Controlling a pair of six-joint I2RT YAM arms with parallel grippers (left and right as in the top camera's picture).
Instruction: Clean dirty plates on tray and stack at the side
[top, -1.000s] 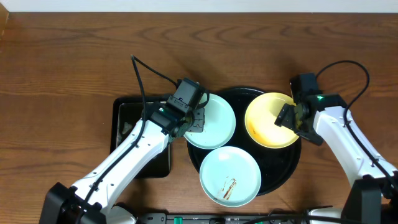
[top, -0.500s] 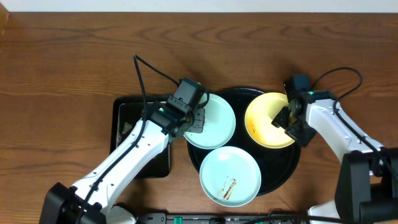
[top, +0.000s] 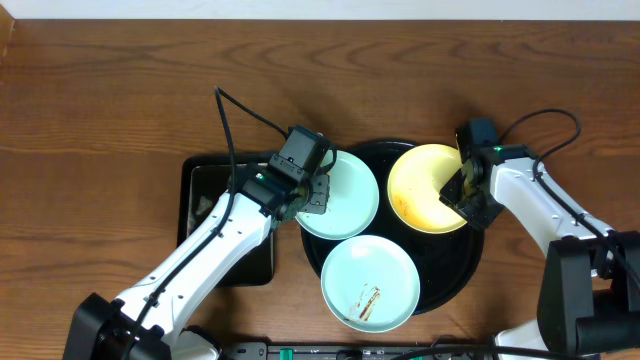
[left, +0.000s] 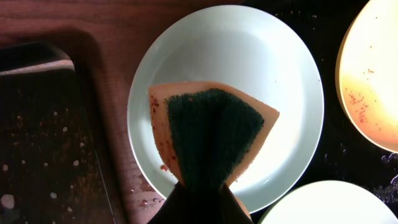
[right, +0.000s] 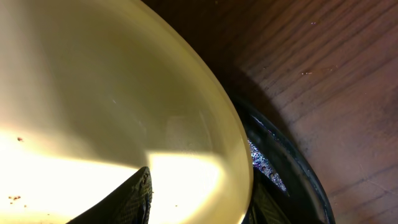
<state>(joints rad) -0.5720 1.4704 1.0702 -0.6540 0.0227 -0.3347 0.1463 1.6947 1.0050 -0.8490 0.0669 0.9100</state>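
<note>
Fingers (left: 181, 209) of the left gripper (top: 316, 193) are closed on an orange sponge (left: 211, 134) with a green scouring face, which is held over the pale blue plate (left: 267, 68) at the left edge of the tray (top: 452, 268). That plate's surface appears almost free of sauce, though a reddish speck can be made out near its lower rim. The right gripper (top: 462, 192) is still partly open around the rim of the pale yellow plate (top: 422, 188), one finger inside the bowl and one beneath the edge; orange-brown residue is seen across its inside, so it is judged unwashed. A second blue plate (top: 370, 285), at the front and overhanging the tray's rim, carries a brown smear and looks untouched. A rectangular black tray (top: 200, 195) lies to the left. No plate is stacked at the side yet, so most of the work is judged to be left.
</note>
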